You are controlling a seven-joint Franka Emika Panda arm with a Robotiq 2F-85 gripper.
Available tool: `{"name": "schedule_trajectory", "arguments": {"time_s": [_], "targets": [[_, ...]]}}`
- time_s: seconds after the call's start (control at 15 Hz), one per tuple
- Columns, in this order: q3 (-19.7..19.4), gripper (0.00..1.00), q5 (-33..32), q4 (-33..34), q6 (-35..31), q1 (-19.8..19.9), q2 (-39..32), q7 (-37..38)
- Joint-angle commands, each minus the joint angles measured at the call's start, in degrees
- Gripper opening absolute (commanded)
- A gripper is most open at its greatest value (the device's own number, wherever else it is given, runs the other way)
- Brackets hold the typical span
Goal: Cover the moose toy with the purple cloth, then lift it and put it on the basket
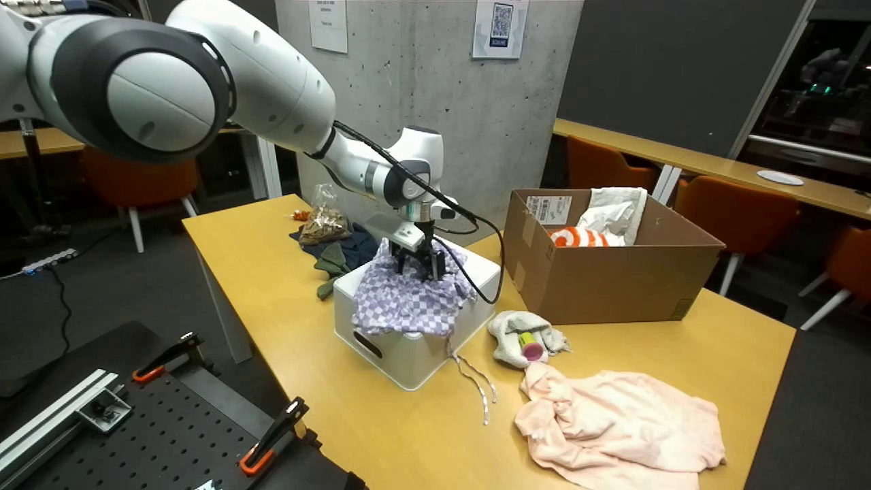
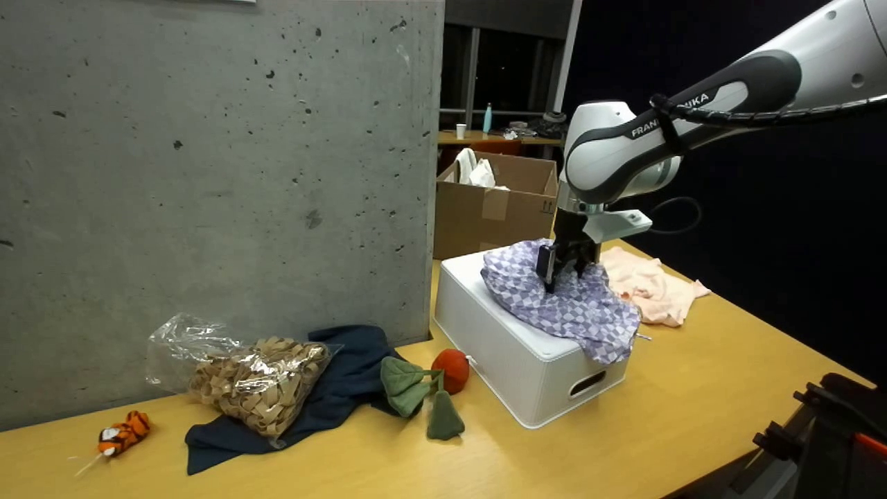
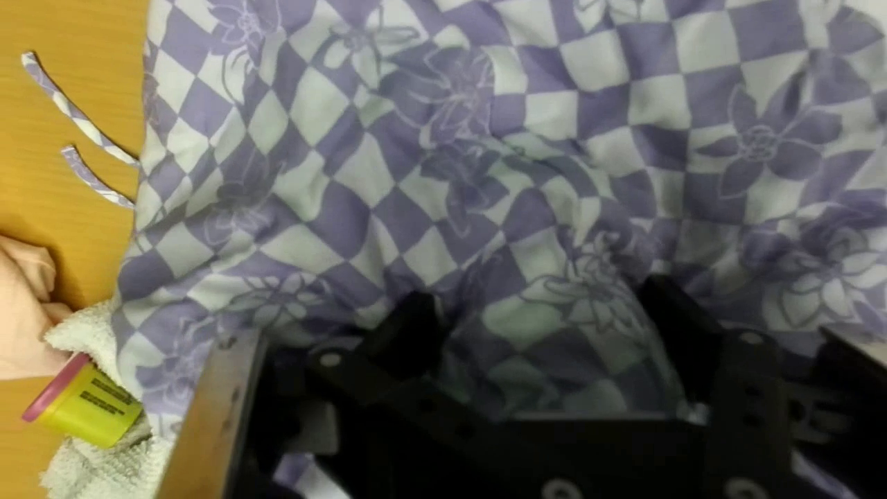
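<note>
The purple-and-white checked cloth (image 1: 408, 309) lies spread on top of the upturned white basket (image 1: 408, 367); both also show in an exterior view, the cloth (image 2: 582, 315) hanging over the basket's (image 2: 499, 357) end. The cloth fills most of the wrist view (image 3: 416, 187). The moose toy is not visible; a raised lump under the cloth may hide it. My gripper (image 1: 420, 271) points down into the cloth, also in an exterior view (image 2: 565, 278). In the wrist view its fingers (image 3: 540, 305) are wide apart on both sides of the cloth-covered lump. The right finger looks close to or touching it.
A cardboard box (image 1: 612, 286) stands behind the basket. A yellow-green can (image 1: 529, 347) on a pale towel (image 1: 507, 337) and a pink garment (image 1: 626, 422) lie beside it. A bag (image 2: 263, 381), dark cloth (image 2: 353, 374) and red-and-green plush (image 2: 452, 371) lie on the other side.
</note>
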State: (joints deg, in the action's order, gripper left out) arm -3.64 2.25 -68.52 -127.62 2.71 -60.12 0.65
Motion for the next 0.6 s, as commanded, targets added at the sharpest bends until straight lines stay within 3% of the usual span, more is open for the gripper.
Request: {"name": "schedule_trajectory", "arguments": {"time_s": [0.0, 0.4, 0.53], "targets": [[0.4, 0.49, -0.4, -0.9, -1.5, 1.1, 1.1, -0.1], [0.7, 0.06, 0.0, -2.5, -2.4, 2.0, 2.9, -0.4], [0.8, 0.0, 0.1, -3.7, -2.6, 2.2, 4.8, -0.5]]}}
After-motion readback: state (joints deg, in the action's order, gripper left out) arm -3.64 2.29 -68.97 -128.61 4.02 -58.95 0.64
